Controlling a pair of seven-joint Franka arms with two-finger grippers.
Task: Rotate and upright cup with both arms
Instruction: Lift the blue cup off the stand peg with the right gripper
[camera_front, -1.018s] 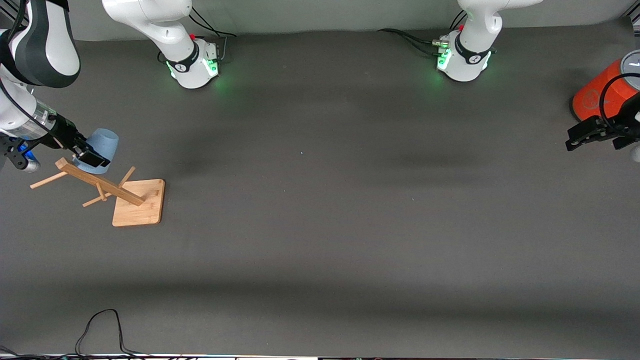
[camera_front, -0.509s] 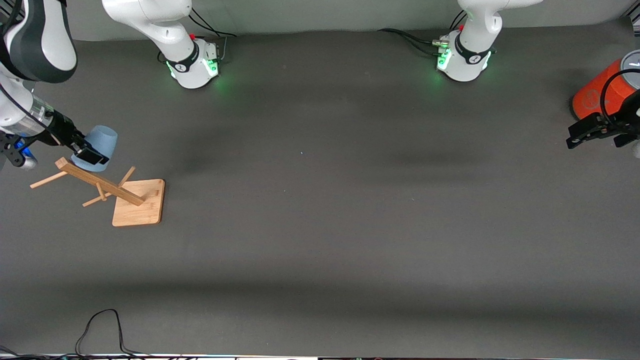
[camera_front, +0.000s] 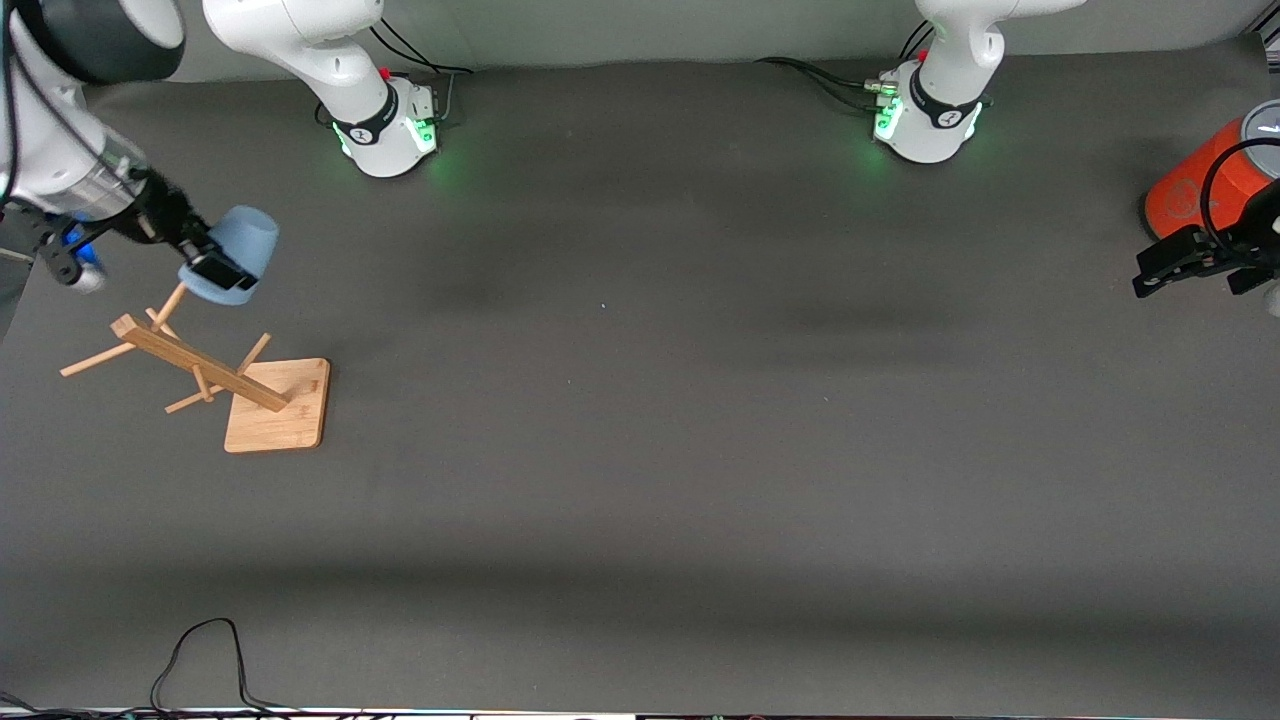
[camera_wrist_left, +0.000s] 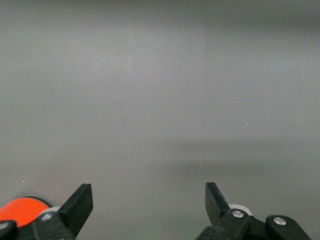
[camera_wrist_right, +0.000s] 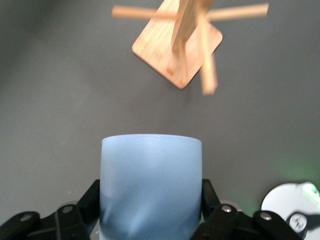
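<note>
My right gripper (camera_front: 215, 270) is shut on the light-blue cup (camera_front: 243, 245) and holds it tilted in the air, just above the upper pegs of the wooden rack (camera_front: 196, 367). The cup hangs free of the pegs. In the right wrist view the cup (camera_wrist_right: 150, 180) fills the space between the black fingers of the right gripper (camera_wrist_right: 151, 194), with the rack (camera_wrist_right: 184, 42) above it in the picture. My left gripper (camera_front: 1188, 283) waits open and empty at the left arm's end of the table. The left wrist view shows the left gripper (camera_wrist_left: 146, 196) over bare mat.
The rack's square wooden base (camera_front: 280, 408) sits at the right arm's end of the table. A large orange cylinder (camera_front: 1200, 185) with a grey top stands beside my left gripper. A black cable (camera_front: 200, 640) loops near the front edge.
My right gripper has lifted the cup up and off the rack's peg, moving it toward the table's middle. The bare peg now shows. The left arm has stayed still.
</note>
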